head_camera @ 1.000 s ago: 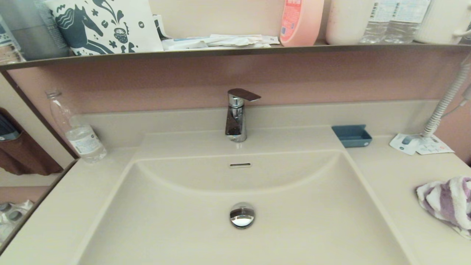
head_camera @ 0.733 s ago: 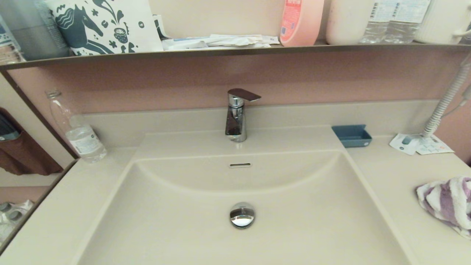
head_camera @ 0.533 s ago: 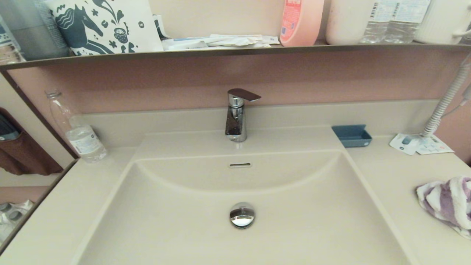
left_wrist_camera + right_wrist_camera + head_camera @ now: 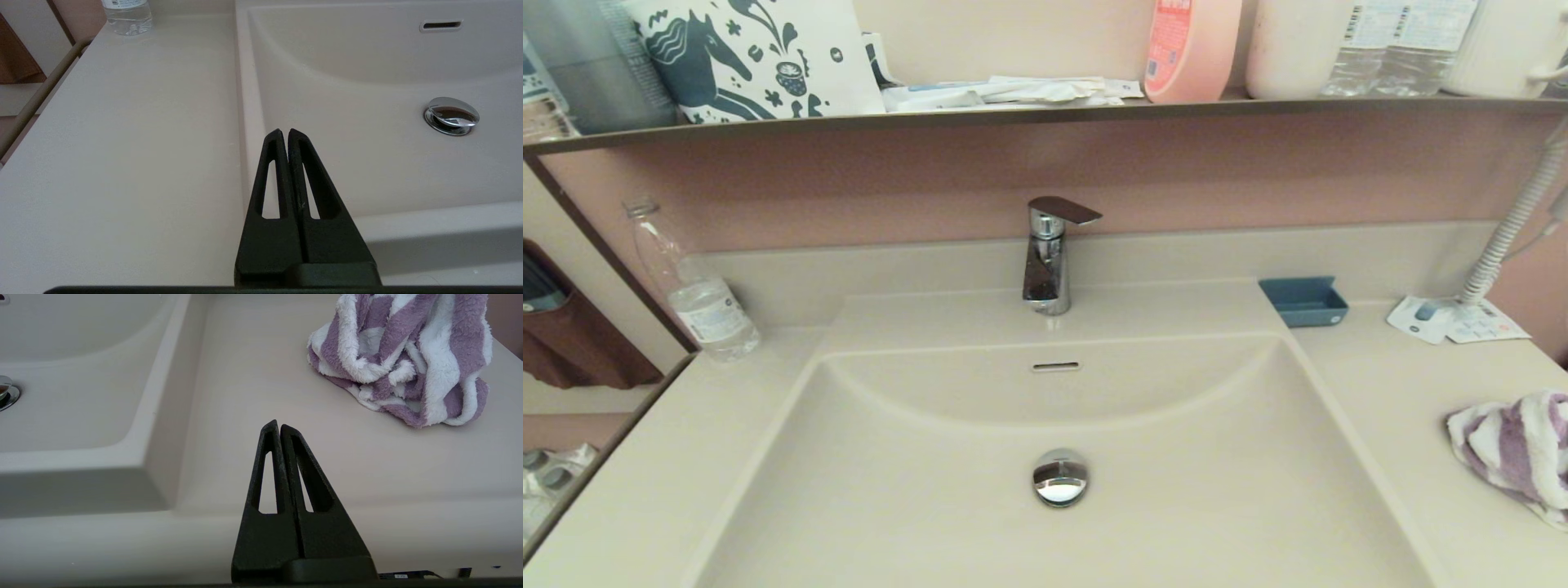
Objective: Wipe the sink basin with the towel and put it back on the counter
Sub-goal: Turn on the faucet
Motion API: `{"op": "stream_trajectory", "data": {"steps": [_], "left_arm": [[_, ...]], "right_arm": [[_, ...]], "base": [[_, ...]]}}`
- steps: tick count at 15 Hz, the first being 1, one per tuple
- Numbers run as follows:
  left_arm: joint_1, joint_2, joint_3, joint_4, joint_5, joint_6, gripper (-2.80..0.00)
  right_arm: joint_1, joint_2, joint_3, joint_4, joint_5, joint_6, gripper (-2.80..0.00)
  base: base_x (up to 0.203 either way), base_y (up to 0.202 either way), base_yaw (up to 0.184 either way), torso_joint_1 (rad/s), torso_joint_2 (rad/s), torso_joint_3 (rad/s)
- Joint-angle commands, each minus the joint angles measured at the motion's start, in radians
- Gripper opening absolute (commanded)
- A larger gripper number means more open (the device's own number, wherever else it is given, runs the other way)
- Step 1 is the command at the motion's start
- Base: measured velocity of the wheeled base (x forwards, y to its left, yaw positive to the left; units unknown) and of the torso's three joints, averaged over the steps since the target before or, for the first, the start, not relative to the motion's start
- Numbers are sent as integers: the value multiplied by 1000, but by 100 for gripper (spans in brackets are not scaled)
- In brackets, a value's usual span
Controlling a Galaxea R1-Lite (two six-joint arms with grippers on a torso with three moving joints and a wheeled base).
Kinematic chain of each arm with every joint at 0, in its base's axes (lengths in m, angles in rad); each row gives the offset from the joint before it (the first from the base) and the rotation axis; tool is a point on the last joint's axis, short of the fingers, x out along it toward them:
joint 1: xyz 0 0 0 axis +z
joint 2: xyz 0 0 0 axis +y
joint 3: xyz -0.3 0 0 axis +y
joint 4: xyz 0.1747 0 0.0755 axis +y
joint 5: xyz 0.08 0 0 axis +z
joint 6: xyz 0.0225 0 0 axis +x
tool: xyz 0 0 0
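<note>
The purple and white striped towel lies bunched on the counter right of the sink basin. In the right wrist view the towel sits ahead of my right gripper, which is shut and empty, off the counter's front edge and well short of the cloth. My left gripper is shut and empty too, near the front edge at the basin's left rim. The chrome drain plug sits mid-basin, with the overflow slot above it. Neither gripper shows in the head view.
A chrome faucet stands behind the basin. A small blue tray and a paper leaflet with a coiled cord lie at the back right. A clear water bottle stands at the back left. The upper shelf carries bottles and a bag.
</note>
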Motion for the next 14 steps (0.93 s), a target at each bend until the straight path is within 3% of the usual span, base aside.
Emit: {"op": "stream_trajectory", "data": {"steps": [1,5,7,14], "left_arm": [[0,1,0,0,-1,1,-280],[0,1,-18,0,-6,9,-280],[0,19,-88,28,-20,9,-280],[-4,349,-295,54,-106,7,-280]], "right_arm": [[0,0,0,0,0,0,-280],[0,0,0,0,0,0,-280],[0,0,0,0,0,1,-280],[0,0,0,0,0,1,-280]], "base": [[0,0,0,0,0,0],[0,0,0,0,0,0],[0,0,0,0,0,0],[0,0,0,0,0,0]]}}
